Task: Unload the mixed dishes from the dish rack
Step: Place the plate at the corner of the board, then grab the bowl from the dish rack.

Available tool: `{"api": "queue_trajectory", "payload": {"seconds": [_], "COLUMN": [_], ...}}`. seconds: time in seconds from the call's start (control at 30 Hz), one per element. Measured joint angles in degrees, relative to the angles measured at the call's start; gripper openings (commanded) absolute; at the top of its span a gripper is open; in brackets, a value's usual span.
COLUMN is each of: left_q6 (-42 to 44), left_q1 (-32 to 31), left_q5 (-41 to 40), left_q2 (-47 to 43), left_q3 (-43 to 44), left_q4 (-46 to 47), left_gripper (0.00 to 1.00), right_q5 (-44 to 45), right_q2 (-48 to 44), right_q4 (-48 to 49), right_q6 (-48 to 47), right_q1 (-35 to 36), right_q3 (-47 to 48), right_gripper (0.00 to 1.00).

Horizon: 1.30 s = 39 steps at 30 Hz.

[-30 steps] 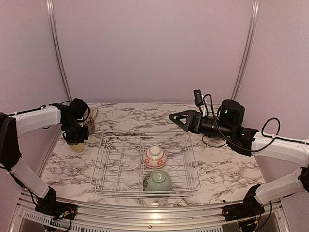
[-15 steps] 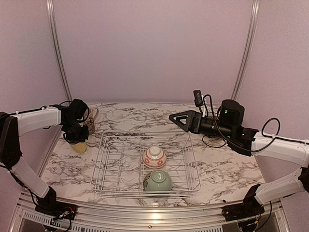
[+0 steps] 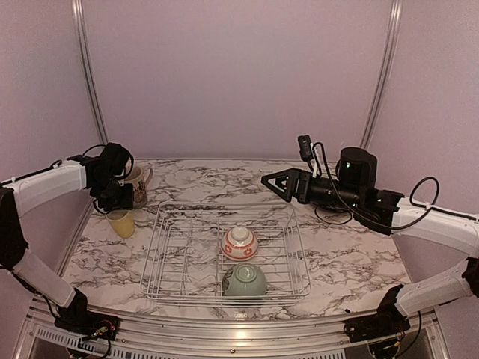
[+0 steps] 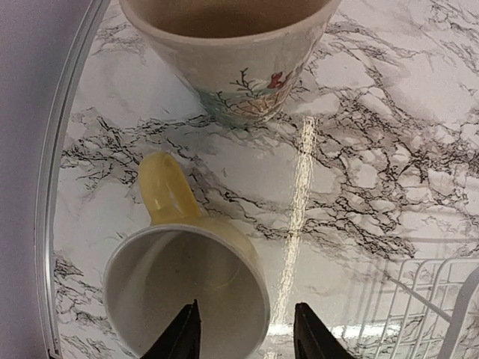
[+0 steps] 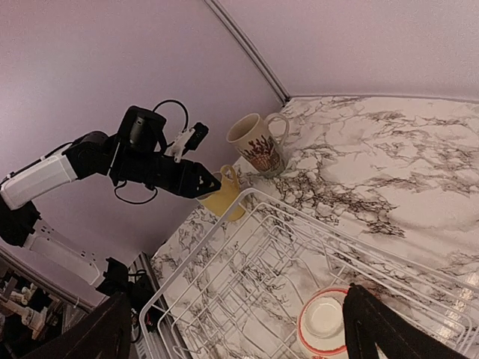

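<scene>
My left hand (image 4: 245, 333), fingers apart, hovers over the small yellow cup (image 4: 176, 280), which stands on the table (image 4: 374, 149) beside the patterned cream mug (image 4: 232, 45). The wire rack (image 3: 157, 247) holds a white-and-red bowl (image 3: 239, 243) and a pale green bowl (image 3: 245, 280). My right hand (image 3: 278, 183) is spread wide.

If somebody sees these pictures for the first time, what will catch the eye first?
The silver wire dish rack in the middle, with a white-and-red bowl and a pale green bowl upside down inside. Left of it, the left arm's fingers hang open over a small yellow cup standing beside a cream mug.
</scene>
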Motion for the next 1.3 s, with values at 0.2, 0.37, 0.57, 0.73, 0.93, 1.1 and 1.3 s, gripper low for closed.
{"api": "queue_trajectory", "payload": {"seconds": [0.2, 0.37, 0.57, 0.73, 0.93, 1.1, 1.3], "left_q6": [-0.02, -0.26, -0.59, -1.46, -3.61, -5.7, -7.8], "left_q1": [0.0, 0.0, 0.0, -0.02, -0.02, -0.09, -0.81], "left_q5": [0.09, 1.95, 7.39, 11.26, 17.84, 23.54, 26.62], "left_q2": [-5.03, -10.8, -19.8, -25.97, -32.39, -32.89, -32.89], "left_q3": [2.43, 3.04, 3.34, 3.34, 1.79, -0.07, -3.28], "left_q4": [-1.2, -2.27, -2.32, -0.85, 4.28, 8.52, 11.76], "left_gripper": [0.52, 0.64, 0.75, 0.82, 0.88, 0.89, 0.89], "right_q5": [2.23, 4.68, 8.66, 13.22, 20.9, 24.37, 27.54], "right_q2": [1.51, 4.92, 12.59, 19.32, 28.11, 31.89, 34.21], "right_q4": [-7.52, -13.55, -21.18, -27.36, -35.5, -39.89, -43.47], "right_q6": [-6.08, -10.78, -15.89, -19.06, -21.66, -22.08, -22.01], "right_q1": [0.02, 1.55, 7.54, 11.52, 15.87, 16.92, 16.92], "right_q3": [5.84, 8.74, 14.21, 19.71, 26.99, 28.2, 29.68], "right_gripper": [0.95, 0.95, 0.95, 0.94, 0.92, 0.92, 0.88]}}
